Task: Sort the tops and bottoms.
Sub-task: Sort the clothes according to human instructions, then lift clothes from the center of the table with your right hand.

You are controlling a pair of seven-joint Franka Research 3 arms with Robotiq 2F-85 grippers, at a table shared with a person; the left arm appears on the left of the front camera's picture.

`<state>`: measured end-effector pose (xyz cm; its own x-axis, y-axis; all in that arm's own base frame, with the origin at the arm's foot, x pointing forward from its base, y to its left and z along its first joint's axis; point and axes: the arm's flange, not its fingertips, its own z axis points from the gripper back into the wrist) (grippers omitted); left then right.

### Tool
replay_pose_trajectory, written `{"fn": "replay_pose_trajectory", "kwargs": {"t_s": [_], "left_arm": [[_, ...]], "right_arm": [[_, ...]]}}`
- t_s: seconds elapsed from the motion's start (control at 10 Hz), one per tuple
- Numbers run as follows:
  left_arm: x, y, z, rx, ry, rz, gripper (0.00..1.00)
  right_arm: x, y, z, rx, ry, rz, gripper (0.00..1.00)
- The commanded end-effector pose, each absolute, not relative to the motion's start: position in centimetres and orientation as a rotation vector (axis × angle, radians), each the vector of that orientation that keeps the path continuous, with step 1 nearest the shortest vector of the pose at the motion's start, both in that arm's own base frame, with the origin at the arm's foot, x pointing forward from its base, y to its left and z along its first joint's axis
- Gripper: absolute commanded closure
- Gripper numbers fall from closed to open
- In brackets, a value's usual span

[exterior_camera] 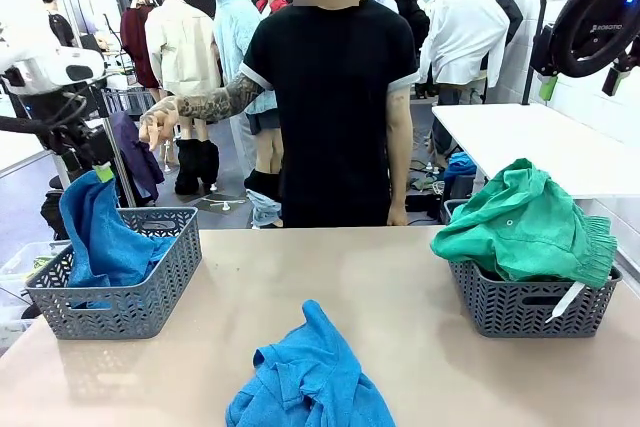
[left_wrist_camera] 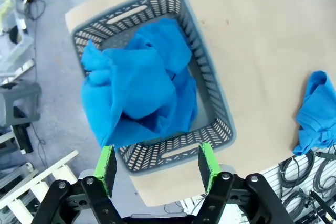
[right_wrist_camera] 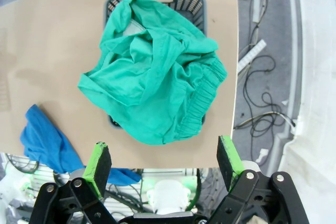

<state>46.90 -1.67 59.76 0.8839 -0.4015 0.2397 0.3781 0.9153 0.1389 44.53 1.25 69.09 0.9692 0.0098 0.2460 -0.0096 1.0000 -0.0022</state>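
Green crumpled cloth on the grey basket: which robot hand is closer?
Right. The right hand hangs above the green cloth; the left hand hangs above blue cloth in the other basket.

The left arm (exterior_camera: 50,69) stands at its own side with the left end effector (left_wrist_camera: 155,167) pointing straight down. Its green pads (left_wrist_camera: 105,167) are spread apart with nothing between them. The right arm (exterior_camera: 598,9) is raised high. The right end effector (right_wrist_camera: 163,160) also faces down, its jaws spread wide and empty.
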Motion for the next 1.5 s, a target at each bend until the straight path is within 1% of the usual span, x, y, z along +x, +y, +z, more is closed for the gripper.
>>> {"fn": "replay_pose_trajectory", "kwargs": {"t_s": [0.0, 0.2, 0.4, 0.6, 0.7, 1.4], "left_arm": [[45.7, -0.2, 60.9, 0.144, -0.325, -0.315, 0.19], [44.8, 2.0, 63.8, 0.076, -0.371, -0.286, 0.19], [43.8, 4.2, 65.4, 0.025, -0.359, -0.271, 0.19], [44.1, 5.4, 64.9, -0.003, -0.331, -0.285, 0.19], [43.5, 4.5, 65.3, 0.048, -0.367, -0.252, 0.19], [43.5, 4.5, 65.3, 0.048, -0.367, -0.252, 0.19]], "right_arm": [[44.4, 1.3, 68.8, 0.004, -0.259, 0.007, 0.0], [44.4, 1.3, 68.8, 0.004, -0.259, 0.007, 0.0], [44.4, 1.3, 68.8, 0.004, -0.259, 0.007, 0.0], [44.4, 1.3, 68.8, 0.004, -0.259, 0.007, 0.0], [44.4, 1.3, 68.8, 0.004, -0.259, 0.007, 0.0], [44.4, 1.3, 68.8, 0.004, -0.259, 0.007, 0.0]]}}
